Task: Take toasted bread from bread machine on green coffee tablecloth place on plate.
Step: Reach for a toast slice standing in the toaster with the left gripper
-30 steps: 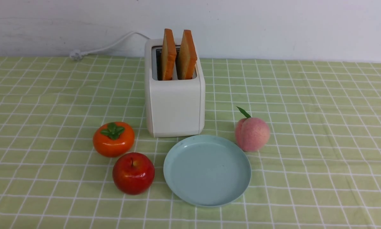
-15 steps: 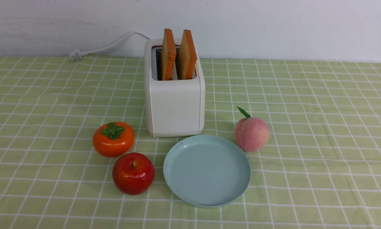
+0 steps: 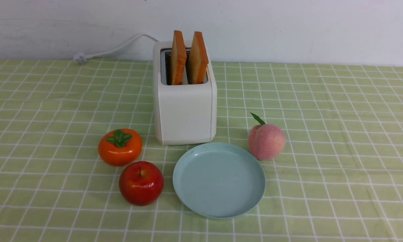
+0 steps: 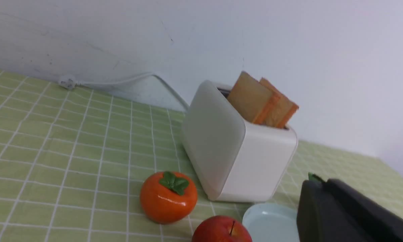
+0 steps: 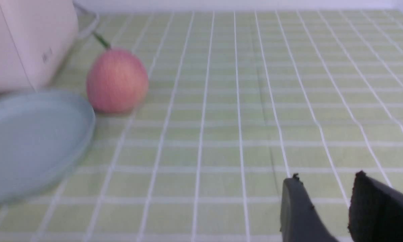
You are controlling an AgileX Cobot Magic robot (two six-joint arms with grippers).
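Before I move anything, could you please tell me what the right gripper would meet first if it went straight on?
The right gripper would probably meet the green tablecloth first, though its height above it is unclear.

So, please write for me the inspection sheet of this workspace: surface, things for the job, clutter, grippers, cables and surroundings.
Surface: green tablecloth with white grid, a few soft wrinkles; no spills seen.
Job's things: two toasted bread slices stand in the toaster; blue plate in front of it, empty.
Clutter: persimmon and apple left of the plate; peach at its right rear.
Grippers: left gripper shut, nothing held; right gripper open, nothing held.
Cables: white cord behind the toaster, its plug lying loose near the wall.
Surroundings: pale wall behind, lightly marked; people, nothing seen.
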